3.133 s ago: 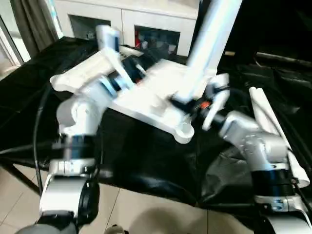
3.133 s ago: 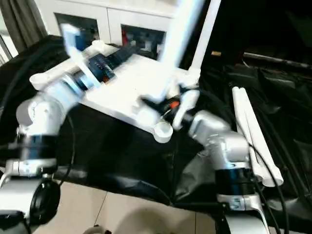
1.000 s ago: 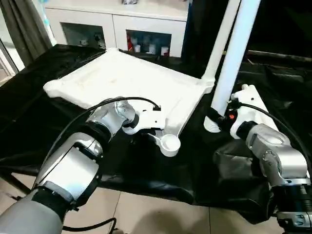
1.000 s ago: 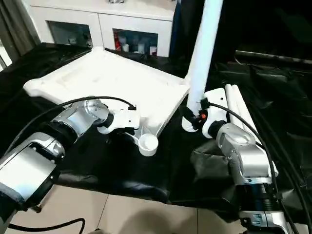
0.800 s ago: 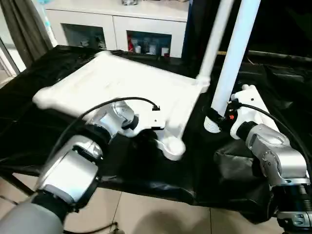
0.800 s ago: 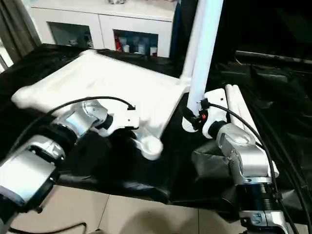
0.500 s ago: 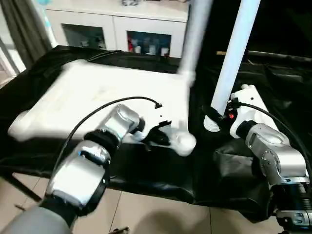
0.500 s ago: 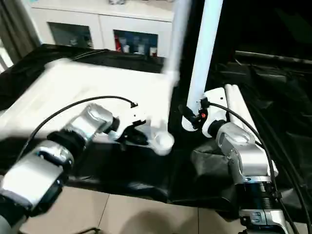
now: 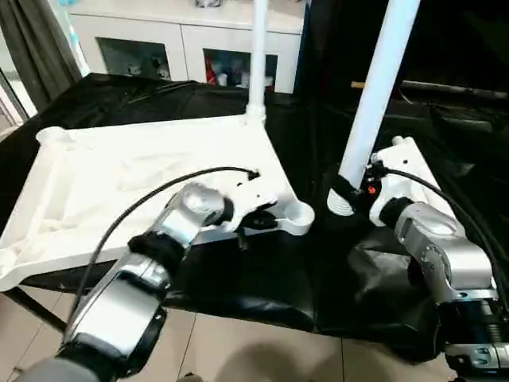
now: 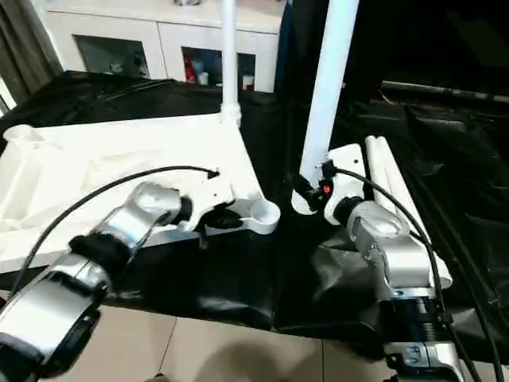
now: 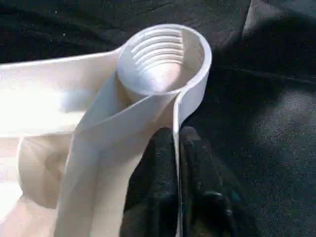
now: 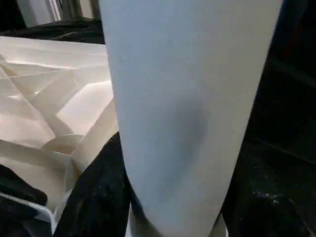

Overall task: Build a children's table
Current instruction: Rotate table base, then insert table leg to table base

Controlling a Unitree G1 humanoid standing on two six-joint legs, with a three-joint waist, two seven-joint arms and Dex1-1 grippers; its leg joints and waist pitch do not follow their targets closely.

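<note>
The white tabletop [image 9: 119, 171] lies underside up on the black-covered bench, ribs showing. One leg [image 9: 258, 56] stands screwed into its far corner. My left gripper [image 9: 256, 221] is shut on the tabletop's thin rim just left of the near right threaded socket [image 11: 163, 57]; its black fingers [image 11: 155, 173] pinch the wall from both sides. My right gripper [image 9: 348, 189] is shut on a second white leg [image 9: 374, 95], held upright with its threaded end close to the right of that socket. In the right wrist view this leg [image 12: 182, 98] stands between the black fingers [image 12: 96, 197].
Two more white legs [image 10: 390, 187] lie side by side on the black cloth to the right, behind my right forearm. A white cabinet with glass doors [image 9: 183, 44] stands at the back, a curtain [image 9: 36, 40] at far left. The bench edge and tiled floor [image 9: 238, 350] are close in front.
My left gripper has closed on the rim and the tabletop has swung round. Its near socket is at about the same spot as before and the standing leg shifted left. The right arm moved too, ending a little lower.
</note>
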